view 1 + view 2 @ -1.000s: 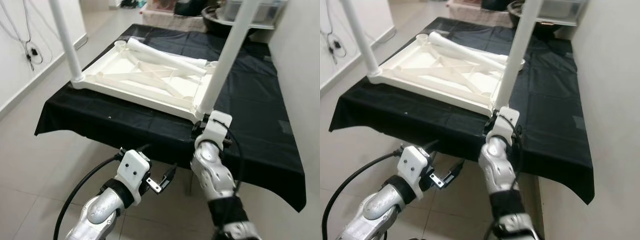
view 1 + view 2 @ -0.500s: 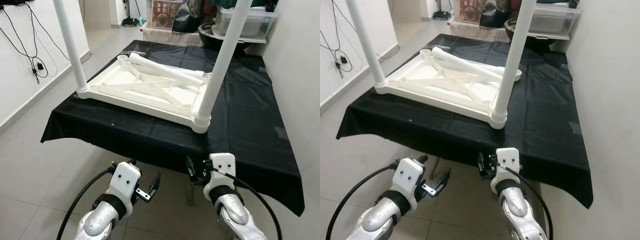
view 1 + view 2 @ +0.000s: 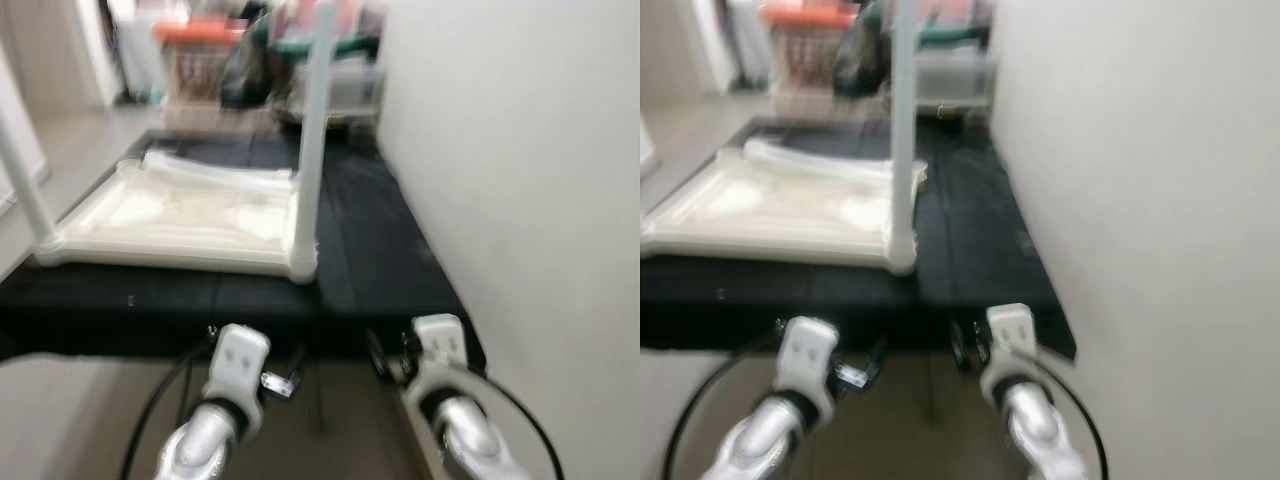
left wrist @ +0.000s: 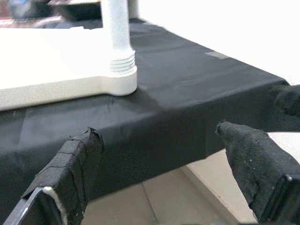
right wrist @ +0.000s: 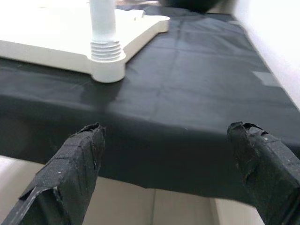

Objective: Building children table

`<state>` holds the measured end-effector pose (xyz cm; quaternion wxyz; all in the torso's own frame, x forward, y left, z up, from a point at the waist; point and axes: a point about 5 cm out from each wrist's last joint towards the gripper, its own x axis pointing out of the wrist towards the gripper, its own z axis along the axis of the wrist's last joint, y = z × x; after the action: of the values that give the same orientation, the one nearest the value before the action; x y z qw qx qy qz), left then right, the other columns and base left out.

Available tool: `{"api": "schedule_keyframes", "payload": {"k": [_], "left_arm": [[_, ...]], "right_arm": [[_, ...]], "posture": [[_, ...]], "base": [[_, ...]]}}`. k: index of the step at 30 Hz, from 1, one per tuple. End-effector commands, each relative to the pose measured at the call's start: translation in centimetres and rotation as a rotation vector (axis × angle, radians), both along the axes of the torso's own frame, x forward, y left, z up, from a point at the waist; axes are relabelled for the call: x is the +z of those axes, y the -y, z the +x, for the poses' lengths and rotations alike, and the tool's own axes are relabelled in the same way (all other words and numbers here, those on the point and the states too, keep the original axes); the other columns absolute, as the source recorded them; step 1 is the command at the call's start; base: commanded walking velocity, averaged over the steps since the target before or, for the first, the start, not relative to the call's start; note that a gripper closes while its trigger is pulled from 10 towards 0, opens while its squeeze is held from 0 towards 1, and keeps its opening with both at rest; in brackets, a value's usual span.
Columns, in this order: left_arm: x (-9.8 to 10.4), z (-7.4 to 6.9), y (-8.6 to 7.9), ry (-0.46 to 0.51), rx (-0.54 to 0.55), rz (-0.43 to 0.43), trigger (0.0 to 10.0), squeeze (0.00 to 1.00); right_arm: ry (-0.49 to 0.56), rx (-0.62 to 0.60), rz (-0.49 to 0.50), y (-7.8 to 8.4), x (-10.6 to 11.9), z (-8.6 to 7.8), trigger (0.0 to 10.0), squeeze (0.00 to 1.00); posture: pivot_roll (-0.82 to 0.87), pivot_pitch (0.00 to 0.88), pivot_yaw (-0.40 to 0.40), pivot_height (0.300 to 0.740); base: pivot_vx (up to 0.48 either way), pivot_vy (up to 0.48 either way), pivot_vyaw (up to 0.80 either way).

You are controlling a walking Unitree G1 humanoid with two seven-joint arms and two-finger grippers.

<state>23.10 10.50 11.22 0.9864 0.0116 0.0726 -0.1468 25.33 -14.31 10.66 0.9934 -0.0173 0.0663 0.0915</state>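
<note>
A white plastic children's table (image 3: 180, 215) lies upside down on a black-draped table (image 3: 380, 250). One white leg (image 3: 308, 150) stands screwed into its near right corner, another leg (image 3: 25, 200) in its near left corner. Loose white legs (image 3: 215, 178) lie on the underside. Both arms are held low in front of the cloth's front edge. My left gripper (image 4: 157, 133) is open and empty, facing the near right leg (image 4: 117, 28). My right gripper (image 5: 166, 127) is open and empty too, with the same leg (image 5: 103, 23) ahead of it.
A white wall (image 3: 520, 150) runs close along the right side of the draped table. Blurred storage boxes and bags (image 3: 200, 60) stand behind it. Tiled floor (image 3: 80, 420) lies below the front edge. The head views are blurred.
The head view has swung to the right and blurred. A second ago my right gripper was up at the base of the near right leg; it has pulled back to just in front of the table edge.
</note>
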Motion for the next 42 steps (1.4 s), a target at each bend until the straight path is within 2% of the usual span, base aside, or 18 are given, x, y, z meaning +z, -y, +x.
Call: {"api": "schedule_keyframes", "payload": {"k": [1,7,18,42], "left_arm": [[-0.5,0.1,-0.6,-0.02,0.039,0.011,10.0,0.0],[-0.9,0.2,-0.8,-0.041,0.064,0.017,10.0,0.0],[-1.4,0.2,-0.9,-0.045,0.062,0.029,10.0,0.0],[-1.1,0.3,-0.3,-0.023,0.054,0.042,10.0,0.0]], "right_arm": [[-0.025,0.017,0.002,-0.2,-0.2,0.1,10.0,0.0],[-0.06,0.034,0.018,-0.4,-0.6,0.2,10.0,0.0],[-0.069,0.052,0.028,-0.6,-1.1,0.4,10.0,0.0],[-0.057,0.051,0.007,-0.4,-0.9,0.4,10.0,0.0]], "posture": [[0.04,0.004,-0.055,0.74],[0.04,0.0,-0.055,0.74],[0.05,0.0,-0.05,0.74],[0.04,0.0,-0.05,0.74]], "base": [[0.0,0.0,0.0],[0.0,0.0,0.0],[-0.39,0.0,0.0],[0.0,0.0,0.0]]}}
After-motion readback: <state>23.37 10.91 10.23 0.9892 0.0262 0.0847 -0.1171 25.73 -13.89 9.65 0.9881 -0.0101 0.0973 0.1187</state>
